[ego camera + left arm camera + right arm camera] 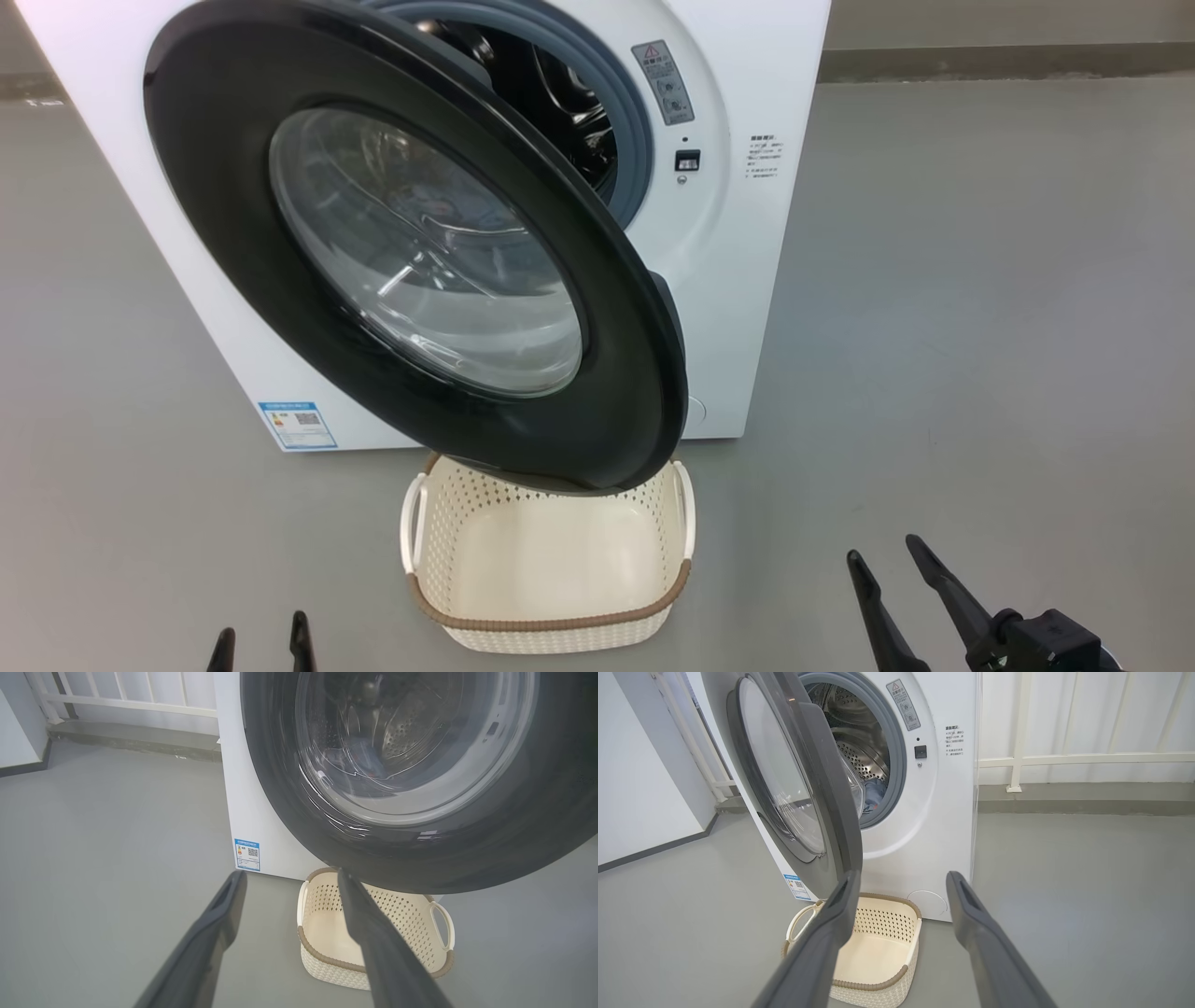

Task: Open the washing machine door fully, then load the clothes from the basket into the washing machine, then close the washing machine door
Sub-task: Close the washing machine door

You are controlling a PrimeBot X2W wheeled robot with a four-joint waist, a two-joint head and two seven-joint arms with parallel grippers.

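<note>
The washer (747,280) stood ahead on the floor. Its door (233,233) was hinged on the left and hung about half open, with the free edge swung out toward the robot and over the far end of the basket (551,623). The basket sat on the floor just before the washer, and nothing showed inside it. In the right wrist view a bit of the clothes (874,794) lay low in the drum, so loading looked done and closing the door looked like the step left.

The door ran from its hinge at the far left to a near edge close to centre. Its outer face was turned toward the left gripper (261,627), which looked almost square onto the glass. The right gripper (884,551) was nearer the free edge, which lay ahead and to its left, and saw the door nearly edge-on.

A push on the outer face seemed to suit the left arm. Both grippers stood well short of the door, fingers spread and holding nothing.
</note>
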